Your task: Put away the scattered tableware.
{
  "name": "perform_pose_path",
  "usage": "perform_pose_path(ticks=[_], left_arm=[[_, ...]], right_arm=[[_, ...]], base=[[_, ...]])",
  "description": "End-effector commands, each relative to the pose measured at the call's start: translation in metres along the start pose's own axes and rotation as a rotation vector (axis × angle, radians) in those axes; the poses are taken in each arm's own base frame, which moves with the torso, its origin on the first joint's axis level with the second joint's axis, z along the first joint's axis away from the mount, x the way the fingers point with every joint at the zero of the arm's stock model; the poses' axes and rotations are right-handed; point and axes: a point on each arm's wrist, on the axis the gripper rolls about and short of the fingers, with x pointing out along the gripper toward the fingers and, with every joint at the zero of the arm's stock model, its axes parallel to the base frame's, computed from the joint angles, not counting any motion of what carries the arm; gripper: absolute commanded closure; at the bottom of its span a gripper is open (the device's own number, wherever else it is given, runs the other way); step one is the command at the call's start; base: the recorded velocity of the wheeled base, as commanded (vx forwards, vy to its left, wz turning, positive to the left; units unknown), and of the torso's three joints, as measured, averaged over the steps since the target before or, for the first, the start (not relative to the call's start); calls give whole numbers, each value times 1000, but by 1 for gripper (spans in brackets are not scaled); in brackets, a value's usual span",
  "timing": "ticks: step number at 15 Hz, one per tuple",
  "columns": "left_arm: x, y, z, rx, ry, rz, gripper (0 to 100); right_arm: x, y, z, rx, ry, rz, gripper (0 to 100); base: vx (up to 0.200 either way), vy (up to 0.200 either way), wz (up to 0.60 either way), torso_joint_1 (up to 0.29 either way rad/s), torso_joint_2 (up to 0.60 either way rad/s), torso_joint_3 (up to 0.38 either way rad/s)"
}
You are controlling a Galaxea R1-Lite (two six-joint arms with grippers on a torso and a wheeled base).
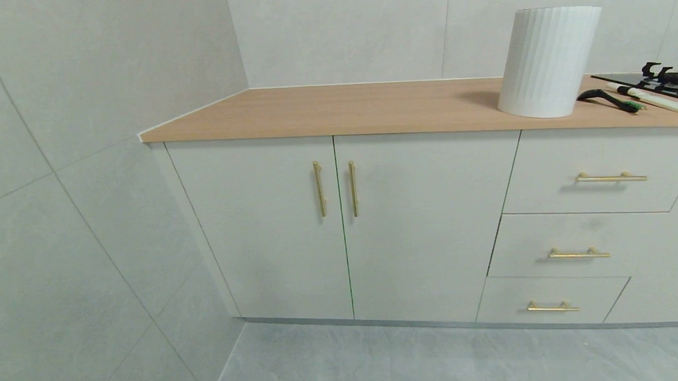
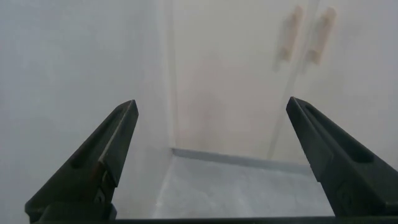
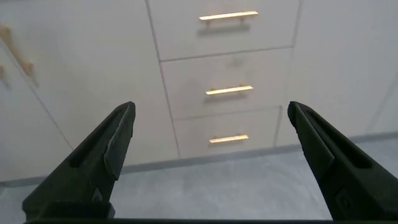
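I'm facing a low cabinet set into a tiled corner, with the wall close on my left. Its wooden countertop carries a tall white ribbed canister toward the right. Just beside the canister, on its right, lies the tableware I'm after: a black-handled utensil with a green tip, and next to it a long pale utensil. Both lie flat on the counter, hard against the edge of a black stove grate. The canister stands between the open stretch of counter and these pieces.

Below the counter are two shut doors, each with an upright gold handle: the left door handle and the right door handle sit side by side at the seam. To their right is a stack of three shut drawers with gold bar pulls: the top pull, the middle pull and the bottom pull. Grey floor runs along the base.

My left pincer is spread wide, holding and touching nothing, and points at the double doors low down near the corner. My right pincer is just as wide and empty, and points at the drawer stack above the floor.
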Motion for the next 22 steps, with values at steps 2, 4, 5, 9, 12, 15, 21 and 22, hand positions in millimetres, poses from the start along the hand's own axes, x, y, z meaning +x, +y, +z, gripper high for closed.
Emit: perform_pose_path(ticks=[2, 4, 5, 9, 12, 15, 21, 22], left_arm=[[3, -1, -16, -1, 42, -38, 0], [3, -3, -16, -2, 51, -134, 0], [3, -4, -16, -3, 52, -174, 0], [3, -4, -17, 42, 51, -183, 0], [3, 0, -24, 76, 127, -21, 0], [3, -1, -22, 80, 106, -47, 0], [3, -1, -22, 28, 107, -42, 0], [3, -1, -22, 28, 107, -42, 0]], right_arm=[[8, 2, -24, -32, 40, 88, 0], [7, 2, -30, -41, 99, 117, 0], [7, 3, -31, -41, 115, 138, 0], [7, 3, -31, -45, 107, 146, 0], [7, 3, -31, -42, 104, 143, 0], [7, 3, -31, -42, 106, 144, 0], [7, 3, -31, -43, 104, 144, 0], [7, 3, -31, -42, 104, 144, 0]], base=[[0, 0, 0, 0, 0, 0], [0, 0, 0, 0, 0, 0], [0, 0, 0, 0, 0, 0], [0, 0, 0, 0, 0, 0], [0, 0, 0, 0, 0, 0], [0, 0, 0, 0, 0, 0], [0, 0, 0, 0, 0, 0], [0, 0, 0, 0, 0, 0]])
